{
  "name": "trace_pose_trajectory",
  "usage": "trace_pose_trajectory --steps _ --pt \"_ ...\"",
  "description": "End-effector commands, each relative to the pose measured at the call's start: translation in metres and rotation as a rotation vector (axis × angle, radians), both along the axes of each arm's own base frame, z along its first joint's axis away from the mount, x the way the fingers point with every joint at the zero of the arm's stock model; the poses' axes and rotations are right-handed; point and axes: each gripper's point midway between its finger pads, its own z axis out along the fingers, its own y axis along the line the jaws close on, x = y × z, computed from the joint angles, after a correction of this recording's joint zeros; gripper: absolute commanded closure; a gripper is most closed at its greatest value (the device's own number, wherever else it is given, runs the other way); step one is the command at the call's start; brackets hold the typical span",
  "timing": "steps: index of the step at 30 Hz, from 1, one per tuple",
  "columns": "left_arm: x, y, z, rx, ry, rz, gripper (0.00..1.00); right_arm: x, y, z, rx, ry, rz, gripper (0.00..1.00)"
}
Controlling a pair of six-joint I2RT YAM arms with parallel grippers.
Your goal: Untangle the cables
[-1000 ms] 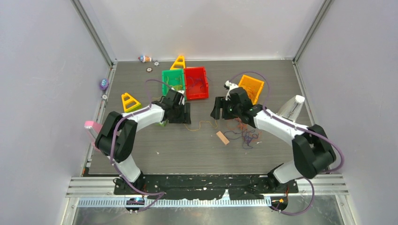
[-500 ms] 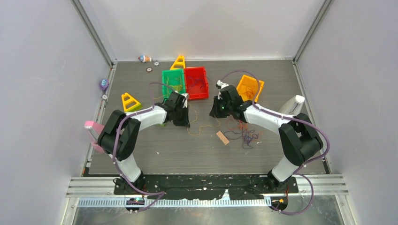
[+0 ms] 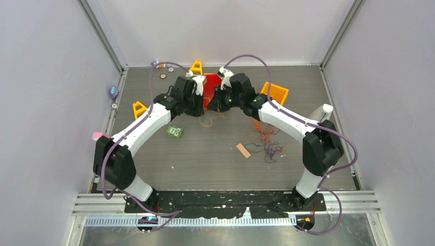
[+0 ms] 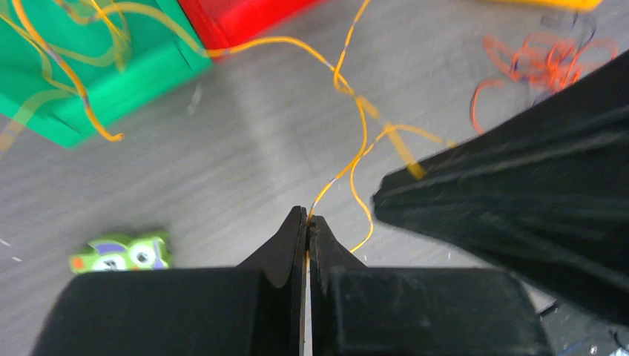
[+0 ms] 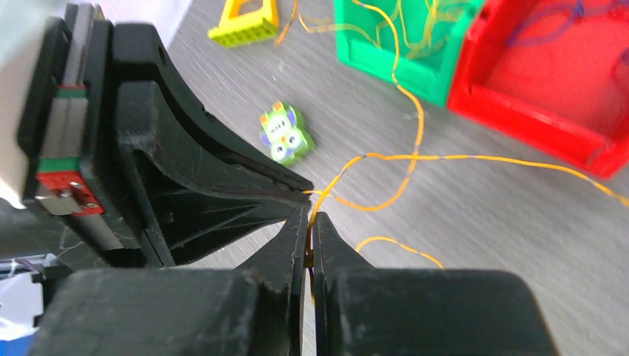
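Left tool [image 4: 306,219] is clenched on a yellow cable [image 4: 361,141], at lower centre of the left wrist view. Right tool [image 5: 310,215] is clamped on yellow cable too, its tips just beside the left's. The strand is trailed up to the green bin [image 4: 67,81], beside the red bin [image 5: 549,81]. Other cables [image 3: 265,142] are heaped on the table [image 3: 205,159], right of centre.

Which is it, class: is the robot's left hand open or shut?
Shut. In its wrist view, the left hand shows its fingers pressed together at the tips, pinching a thin yellow cable.
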Motion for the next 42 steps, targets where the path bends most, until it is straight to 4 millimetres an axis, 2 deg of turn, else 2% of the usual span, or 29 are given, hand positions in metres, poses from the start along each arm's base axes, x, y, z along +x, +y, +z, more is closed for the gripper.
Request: trace_pose_trajectory --steps 1,2,3,4,5,7,8,9,10,11,12,13,14,15,16,17,18,19,20,21,22,25,27,32,33,34,35,39,42 --pt "0.031 0.022 0.02 0.058 -0.015 0.041 1.0 0.02 0.029 0.046 0.094 -0.078 0.046 0.95" --pt "0.04 0.023 0.026 0.046 -0.022 0.057 1.0 0.025 0.033 0.042 0.093 -0.071 0.044 0.95" --pt "0.049 0.026 0.027 0.04 -0.02 0.074 1.0 0.03 0.038 0.057 0.119 -0.089 0.042 0.95" --pt "0.057 0.029 0.027 0.038 -0.013 0.088 1.0 0.035 0.043 0.052 0.119 -0.083 0.041 0.95" --pt "0.064 0.032 0.026 0.039 -0.003 0.103 1.0 0.041 0.047 0.065 0.142 -0.101 0.036 0.95" --pt "0.081 0.037 0.023 0.033 0.007 0.124 1.0 0.052 0.059 0.064 0.158 -0.099 0.033 0.95" --pt "0.09 0.04 0.022 0.027 0.012 0.137 1.0 0.056 0.065 0.075 0.179 -0.121 0.035 0.95" --pt "0.1 0.045 0.02 0.019 0.017 0.157 1.0 0.061 0.069 0.069 0.176 -0.115 0.033 0.95" --pt "0.108 0.047 0.015 0.009 0.033 0.163 1.0 0.065 0.075 0.078 0.194 -0.135 0.032 0.95" --pt "0.116 0.051 0.017 0.0 0.031 0.177 1.0 0.07 0.08 0.071 0.192 -0.132 0.029 0.95" --pt "0.124 0.054 0.01 -0.004 0.049 0.189 1.0 0.075 0.084 0.084 0.212 -0.156 0.023 0.95" --pt "0.132 0.058 0.007 -0.009 0.059 0.202 1.0 0.081 0.089 0.074 0.211 -0.152 0.018 0.95" --pt "0.138 0.062 0.003 -0.012 0.077 0.211 1.0 0.087 0.093 0.08 0.224 -0.168 0.004 0.95" --pt "0.144 0.066 0.001 -0.01 0.093 0.219 1.0 0.093 0.098 0.067 0.217 -0.155 -0.002 0.94" --pt "0.152 0.07 0.003 -0.008 0.096 0.228 1.0 0.098 0.103 0.077 0.238 -0.171 -0.005 0.95" --pt "0.157 0.075 -0.001 0.003 0.114 0.24 1.0 0.104 0.109 0.06 0.228 -0.15 -0.006 0.94" --pt "0.161 0.078 -0.005 0.013 0.123 0.247 1.0 0.109 0.117 0.074 0.257 -0.168 -0.007 0.95" --pt "0.165 0.081 -0.009 0.021 0.131 0.252 1.0 0.114 0.124 0.06 0.253 -0.152 -0.006 0.95" --pt "0.167 0.083 -0.013 0.025 0.143 0.254 1.0 0.119 0.129 0.076 0.284 -0.175 -0.011 0.95" --pt "0.17 0.085 -0.017 0.027 0.155 0.257 1.0 0.124 0.136 0.059 0.271 -0.153 -0.016 0.95" --pt "0.17 0.085 -0.022 0.025 0.171 0.256 1.0 0.129 0.139 0.071 0.292 -0.17 -0.034 0.94" --pt "0.172 0.085 -0.03 0.024 0.184 0.269 1.0 0.142 0.147 0.049 0.303 -0.129 -0.083 0.95" --pt "0.172 0.088 -0.03 0.012 0.183 0.3 0.93 0.152 0.144 0.034 0.289 -0.111 -0.144 0.95" --pt "0.172 0.086 -0.007 -0.047 0.113 0.325 0.73 0.172 0.132 -0.011 0.217 -0.04 -0.295 0.95" --pt "0.171 0.085 -0.003 -0.054 0.107 0.325 0.7 0.174 0.134 -0.008 0.224 -0.039 -0.303 0.95" --pt "0.171 0.085 0.002 -0.058 0.099 0.327 0.66 0.175 0.133 -0.026 0.191 -0.01 -0.315 0.95" --pt "0.17 0.086 0.006 -0.058 0.093 0.332 0.63 0.177 0.132 -0.026 0.189 -0.006 -0.334 0.95" --pt "0.164 0.092 0.026 -0.05 0.052 0.346 0.59 0.182 0.118 -0.056 0.119 0.027 -0.42 0.95" --pt "0.158 0.092 0.043 -0.064 0.021 0.337 0.58 0.182 0.114 -0.061 0.102 0.022 -0.44 0.92"
